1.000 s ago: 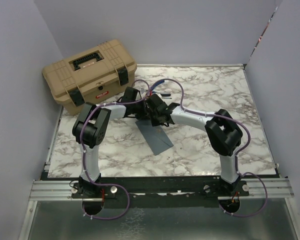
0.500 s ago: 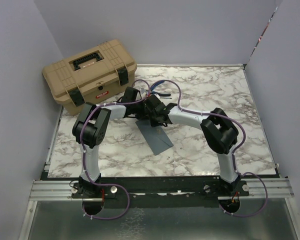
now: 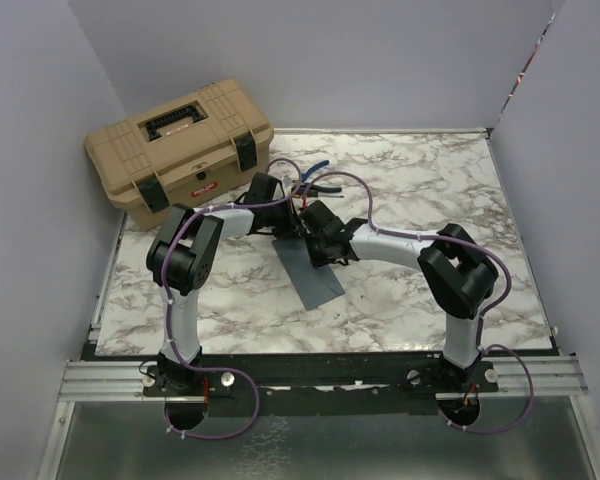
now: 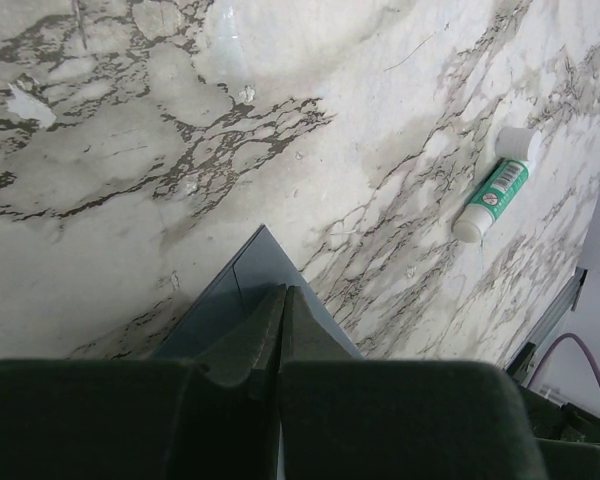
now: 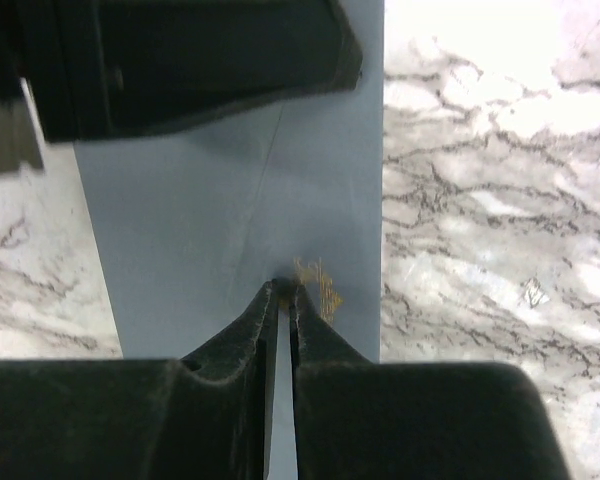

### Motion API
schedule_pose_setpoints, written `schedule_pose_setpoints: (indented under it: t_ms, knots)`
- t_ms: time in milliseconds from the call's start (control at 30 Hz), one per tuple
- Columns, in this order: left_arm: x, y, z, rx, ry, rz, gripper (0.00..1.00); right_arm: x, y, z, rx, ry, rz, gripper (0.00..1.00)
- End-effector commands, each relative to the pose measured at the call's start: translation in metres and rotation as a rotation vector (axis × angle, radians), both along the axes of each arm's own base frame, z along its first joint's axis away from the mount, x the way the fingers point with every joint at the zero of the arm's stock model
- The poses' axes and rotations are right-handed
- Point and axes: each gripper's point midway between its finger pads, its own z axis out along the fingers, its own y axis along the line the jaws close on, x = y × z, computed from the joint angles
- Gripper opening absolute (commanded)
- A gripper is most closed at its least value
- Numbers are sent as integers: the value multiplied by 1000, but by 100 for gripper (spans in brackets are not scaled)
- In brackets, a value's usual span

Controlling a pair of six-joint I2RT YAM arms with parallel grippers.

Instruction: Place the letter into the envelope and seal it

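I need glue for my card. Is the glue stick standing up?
No, the glue stick lies on its side on the marble table.

Top view: far end of envelope (image 3: 310, 275) is covered by both arms (image 3: 380, 240), and the pincer tips are hidden there. Left wrist view: envelope is mostly masked by left pincer (image 4: 283, 292), with one corner seen. Right wrist view: upper envelope is blocked by blurred dark block (image 5: 190, 60). Gold mark (image 5: 320, 285) is partly hidden by right pincer (image 5: 283, 288); grip can't be determined.
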Motion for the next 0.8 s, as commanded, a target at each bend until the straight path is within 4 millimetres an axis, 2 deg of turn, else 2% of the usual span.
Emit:
schedule_pose_setpoints:
  t_ms: [0, 300, 467, 767]
  knots:
    - [-13, 26, -55, 168, 83, 24, 0, -68, -48, -41, -181, 224, 77, 10]
    - [-10, 27, -57, 174, 83, 24, 0, -95, -78, -40, -274, 315, 67, 13]
    - [-9, 26, -57, 177, 83, 21, 0, -114, -79, -31, -243, 392, 79, 13]
    - [-10, 27, -62, 184, 88, 15, 0, -137, -83, -15, -196, 458, 80, 13]
